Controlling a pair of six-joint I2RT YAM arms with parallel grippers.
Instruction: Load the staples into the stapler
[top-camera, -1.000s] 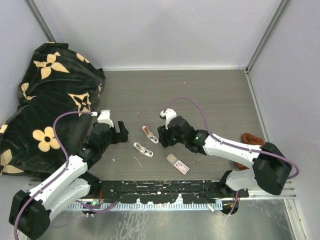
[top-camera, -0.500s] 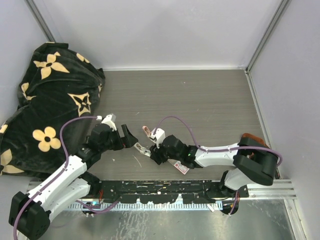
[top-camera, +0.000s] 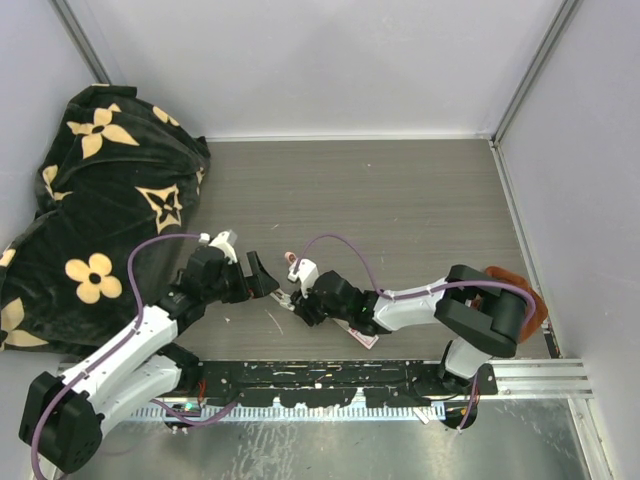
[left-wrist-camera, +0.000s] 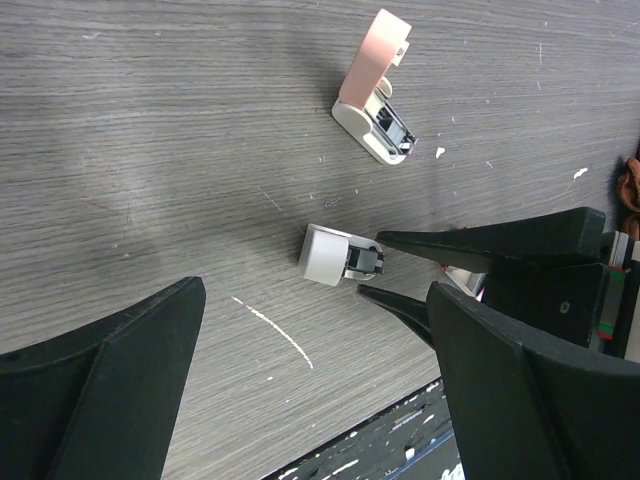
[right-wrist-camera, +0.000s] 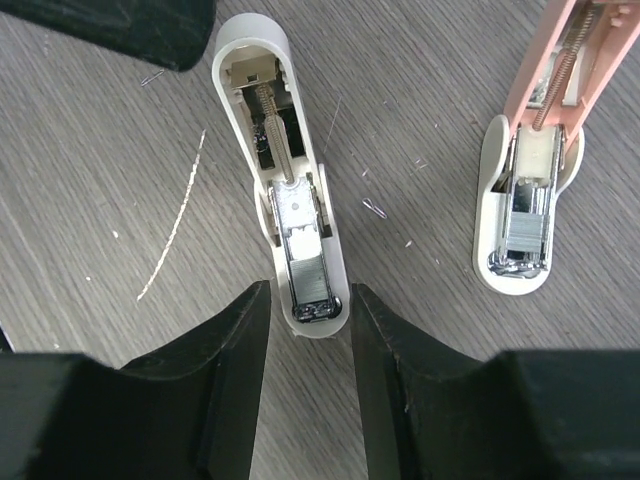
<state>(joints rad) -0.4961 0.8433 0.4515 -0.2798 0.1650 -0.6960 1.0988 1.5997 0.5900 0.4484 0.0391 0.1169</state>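
Right fingers (right-wrist-camera: 228, 375) are down low on the tabletop (top-camera: 420, 200), set to a narrow gap, with the head end of the white stapler (right-wrist-camera: 290, 200) sitting between them. That stapler lies flipped open, spring and silvery magazine showing, and the black fingers sit right at its two sides (pressing or merely alongside, I cannot tell). Just beside it, to the right in the wrist view, the pink stapler (right-wrist-camera: 522, 215) is open too, its pink lid swung away from its white base. Over to the left fingers (left-wrist-camera: 100, 385): spread wide, nothing between them, hovering over the wood near the white stapler and touching neither stapler. The staple box (top-camera: 366, 339), red-and-white label up, lies flat towards the near edge, partly tucked under the right arm, near the white stapler but apart from it. A black flowered blanket (top-camera: 100, 190) is heaped at far left
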